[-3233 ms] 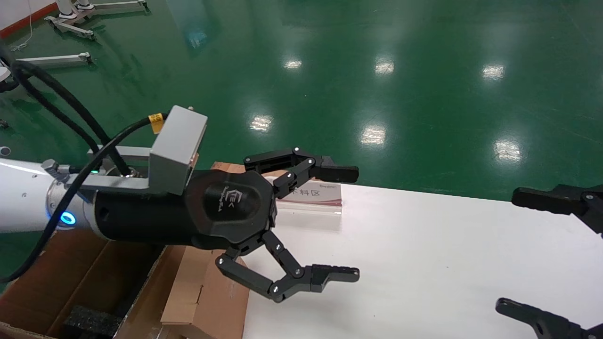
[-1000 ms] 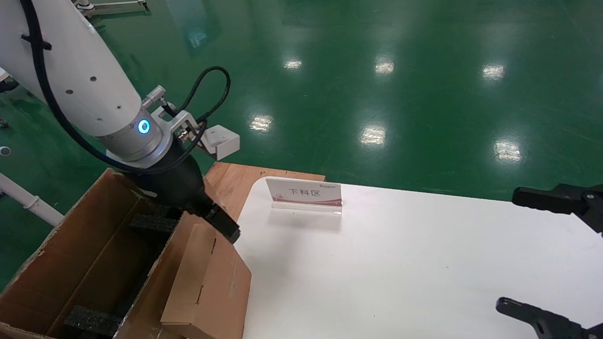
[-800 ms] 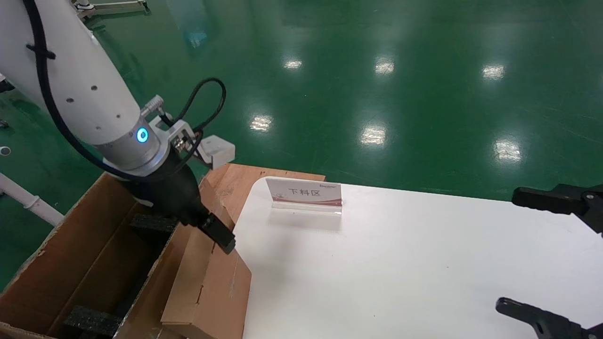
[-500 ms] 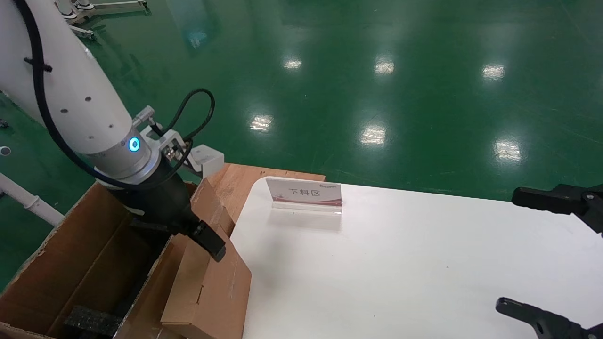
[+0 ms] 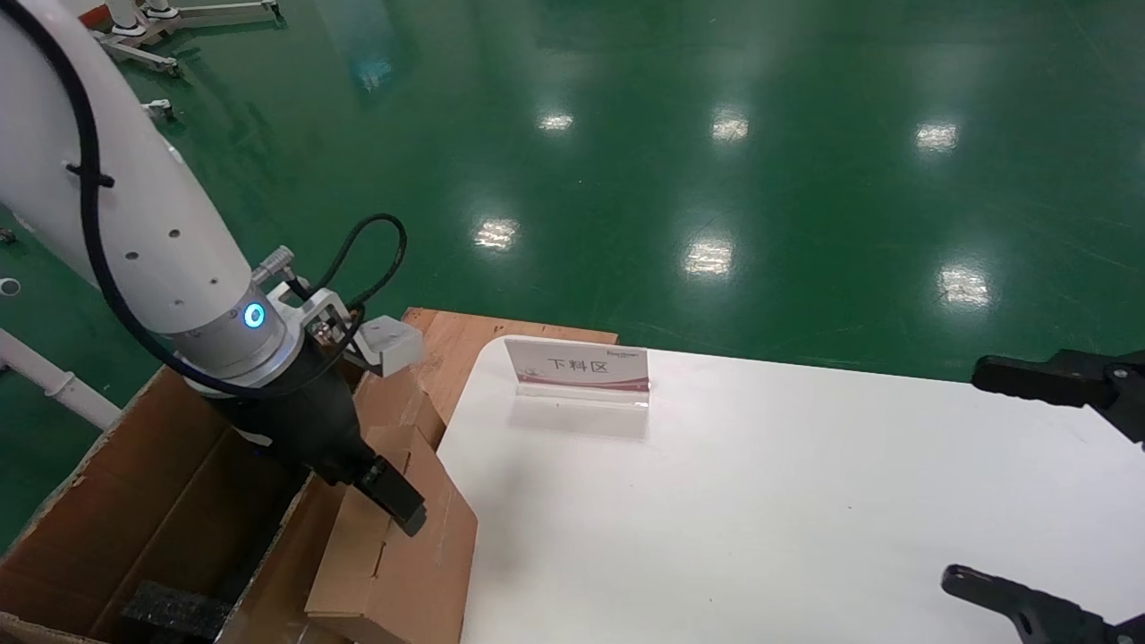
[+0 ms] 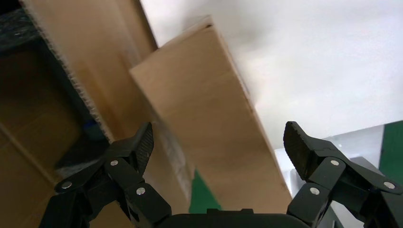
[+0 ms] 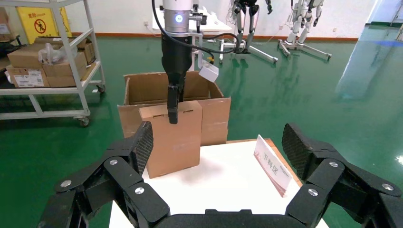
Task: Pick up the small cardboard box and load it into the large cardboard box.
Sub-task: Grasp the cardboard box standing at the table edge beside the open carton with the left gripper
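The small cardboard box (image 5: 398,572) stands upright on its edge at the white table's left edge, against the large cardboard box (image 5: 134,501). My left gripper (image 5: 398,510) reaches down over the small box's top edge. In the left wrist view the gripper (image 6: 218,142) is open, its fingers (image 6: 140,145) on either side of the small box (image 6: 204,95) and not pressed on it. The right wrist view shows one left finger (image 7: 172,111) hanging in front of the box face (image 7: 176,137). My right gripper (image 5: 1020,487) rests open at the table's right end.
The carton's flap (image 5: 398,402) rises behind the small box, with a black foam block (image 5: 174,613) inside. A reddish wooden board (image 5: 465,340) and a sign stand (image 5: 579,367) sit at the table's (image 5: 760,501) far left. A shelf cart (image 7: 47,57) stands beyond.
The left arm swung off the table, turned downward and lowered over the small box, sliding toward me along its top edge. The right arm has not moved.
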{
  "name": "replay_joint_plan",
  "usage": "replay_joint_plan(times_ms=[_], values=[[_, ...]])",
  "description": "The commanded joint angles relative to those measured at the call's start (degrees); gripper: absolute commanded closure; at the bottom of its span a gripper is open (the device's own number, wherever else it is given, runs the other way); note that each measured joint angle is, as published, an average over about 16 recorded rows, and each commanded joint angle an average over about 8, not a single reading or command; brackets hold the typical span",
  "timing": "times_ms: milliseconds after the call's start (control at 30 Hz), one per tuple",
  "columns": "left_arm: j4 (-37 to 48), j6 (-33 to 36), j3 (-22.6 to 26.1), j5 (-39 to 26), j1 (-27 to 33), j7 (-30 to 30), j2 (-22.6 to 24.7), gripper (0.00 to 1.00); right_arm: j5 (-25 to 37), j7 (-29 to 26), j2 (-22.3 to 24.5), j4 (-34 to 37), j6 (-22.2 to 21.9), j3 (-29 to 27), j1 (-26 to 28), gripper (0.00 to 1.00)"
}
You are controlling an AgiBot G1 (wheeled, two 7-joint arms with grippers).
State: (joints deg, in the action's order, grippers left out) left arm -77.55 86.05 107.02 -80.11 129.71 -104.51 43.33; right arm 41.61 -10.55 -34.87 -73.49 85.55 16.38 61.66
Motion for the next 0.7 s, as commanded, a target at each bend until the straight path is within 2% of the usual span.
replay_joint_plan(times_ms=[33, 100, 133, 267, 300, 367, 400, 700], values=[[0.00, -0.34, 0.17, 0.25, -0.13, 0.41, -0.24, 0.00, -0.01, 0.00, 0.00, 0.00, -0.01, 0.00, 0.00, 0.07], [0.01, -0.50, 0.24, 0.25, -0.13, 0.53, -0.34, 0.00, -0.01, 0.01, 0.01, 0.01, -0.01, 0.00, -0.01, 0.32], [0.01, -0.60, 0.27, 0.26, -0.13, 0.61, -0.41, 0.05, -0.02, 0.01, 0.01, 0.01, -0.01, 0.00, -0.01, 0.45], [0.01, -0.59, 0.15, 0.27, -0.15, 0.53, -0.38, 0.55, -0.02, 0.01, 0.01, 0.01, -0.02, 0.01, 0.00, 0.95], [0.01, -0.56, 0.13, 0.27, -0.15, 0.50, -0.36, 0.67, -0.02, 0.01, 0.01, 0.01, -0.02, 0.01, 0.00, 1.00], [0.01, -0.49, 0.09, 0.27, -0.16, 0.45, -0.32, 0.92, -0.02, 0.01, 0.01, 0.01, -0.02, 0.01, 0.00, 1.00], [0.01, -0.46, 0.08, 0.27, -0.16, 0.43, -0.30, 1.00, -0.02, 0.01, 0.01, 0.01, -0.02, 0.01, 0.00, 1.00], [0.01, -0.26, -0.03, 0.27, -0.17, 0.29, -0.18, 1.00, -0.02, 0.01, 0.01, 0.01, -0.02, 0.01, 0.00, 1.00]])
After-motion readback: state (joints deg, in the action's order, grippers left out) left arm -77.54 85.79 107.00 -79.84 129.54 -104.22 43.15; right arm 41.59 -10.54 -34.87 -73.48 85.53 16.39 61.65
